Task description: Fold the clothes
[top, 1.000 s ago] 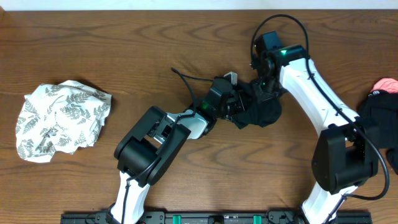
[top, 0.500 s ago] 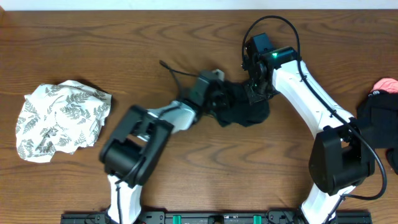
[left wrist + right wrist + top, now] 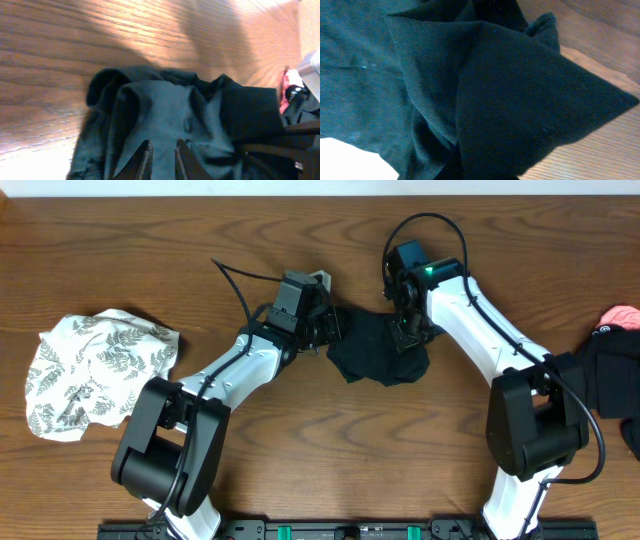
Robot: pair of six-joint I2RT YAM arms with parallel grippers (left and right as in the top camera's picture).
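A plain black shirt (image 3: 375, 358) is lying crumpled near the middle of the wooden counter (image 3: 300, 450), with two arms reaching in on it from either side. The left pincer (image 3: 328, 330) is touching the shirt's left edge. Seen from its own wrist camera, its fingers (image 3: 144, 159) are standing only slightly parted above the fabric, with a thin gap between the tips. Whether any cloth is caught there cannot be told. The right pincer (image 3: 403, 330) is sitting at the shirt's right edge, closed on the shirt. A pointed fold of the dark cloth is rising toward that wrist camera and filling much of its view. The shirt is bunching in loose ridges, with one rounded fold curling at its left end.

Well to the left of the shirt, a white leaf-print cloth (image 3: 100, 370) is resting in a heap. Well to the right of the shirt, at the edge of the overhead view, a black garment (image 3: 610, 365) is lying with a pink piece (image 3: 622, 315) showing just beyond it.
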